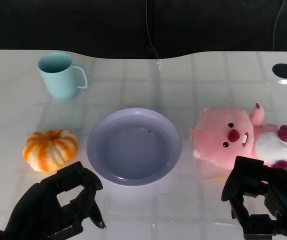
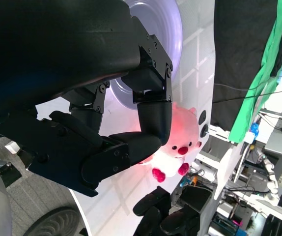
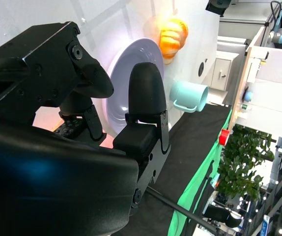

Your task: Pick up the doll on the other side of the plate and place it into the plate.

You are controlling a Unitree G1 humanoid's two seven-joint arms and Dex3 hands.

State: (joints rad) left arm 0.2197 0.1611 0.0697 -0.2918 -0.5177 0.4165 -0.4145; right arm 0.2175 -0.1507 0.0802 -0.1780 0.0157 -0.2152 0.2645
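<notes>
A round lavender plastic plate [image 1: 133, 146] sits mid-table, with a pink plush doll [image 1: 243, 139] lying just beside its right edge, outside it. The right hand [image 1: 261, 200] hovers near the doll, fingers nearly shut and empty; it would do best to close around the soft body. The left hand [image 1: 58, 205] hovers shut, holding nothing, near a small orange pumpkin toy [image 1: 50, 149].

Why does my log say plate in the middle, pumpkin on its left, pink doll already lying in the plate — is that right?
Not quite. In the head view the pink doll lies on the table to the right of the plate, not in it. The plate holds nothing, and the pumpkin is on its left as you said.
</notes>
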